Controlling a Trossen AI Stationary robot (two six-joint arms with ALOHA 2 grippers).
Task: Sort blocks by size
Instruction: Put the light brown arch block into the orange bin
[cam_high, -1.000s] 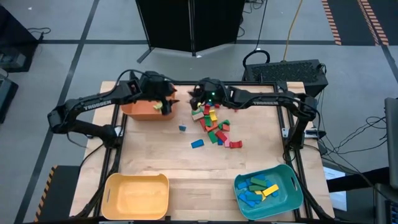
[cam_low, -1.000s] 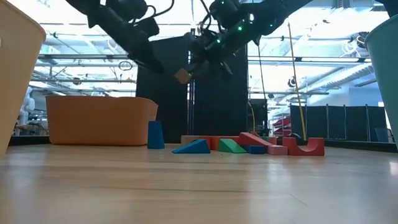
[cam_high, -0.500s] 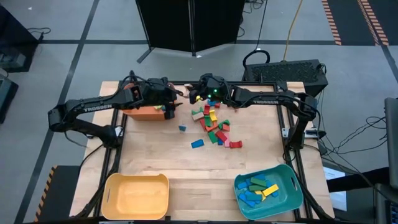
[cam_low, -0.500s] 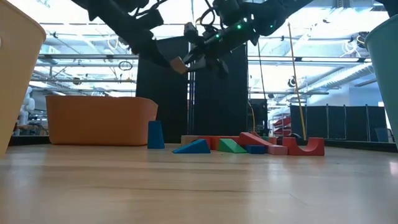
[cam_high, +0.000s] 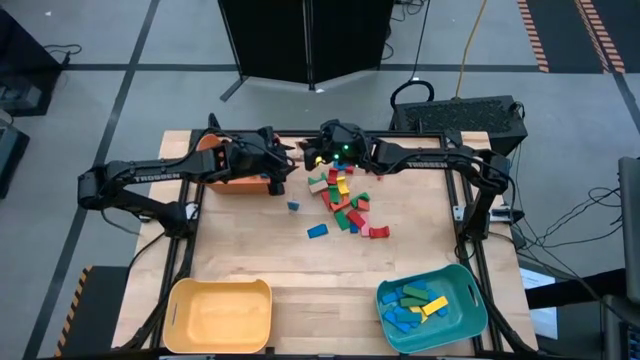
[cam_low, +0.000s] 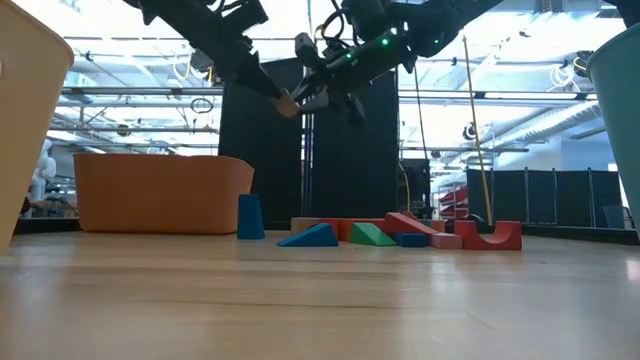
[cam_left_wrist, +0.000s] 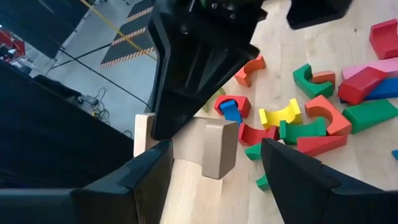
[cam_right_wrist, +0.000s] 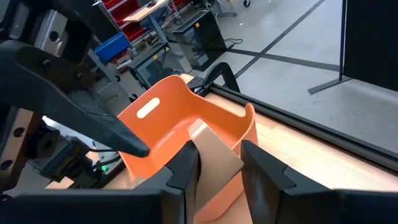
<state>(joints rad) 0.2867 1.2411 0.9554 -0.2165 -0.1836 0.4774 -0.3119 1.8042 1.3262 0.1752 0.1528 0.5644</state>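
From my station I see a wooden table (cam_high: 300, 280) on a grey floor, with a black folding screen beyond its far edge and a workshop room behind. Three bins sit on it: an orange bin (cam_high: 232, 178) at the far left, a yellow bin (cam_high: 220, 316) at the near left corner, and a teal bin (cam_high: 432, 308) at the near right corner with blue, yellow and green blocks inside.

The main pile of blocks (cam_high: 343, 204) lies at the far centre of the table: red, green, yellow, pink, orange and blue pieces, arches among them. A small blue block (cam_high: 293, 206) and a blue wedge (cam_high: 317, 231) lie apart, nearer the left side of the pile.

Both arms meet in the air above the far edge, between the orange bin and the pile. My right gripper (cam_right_wrist: 214, 163) is clamped on a plain tan block (cam_left_wrist: 217, 149), holding it well above the table. My left gripper (cam_left_wrist: 214, 163) faces it with its fingers (cam_left_wrist: 146, 174) spread wide, one on each side of the tan block; I cannot tell whether they touch it. In the low view the two grippers come together at that block (cam_low: 288, 102), high over the table.
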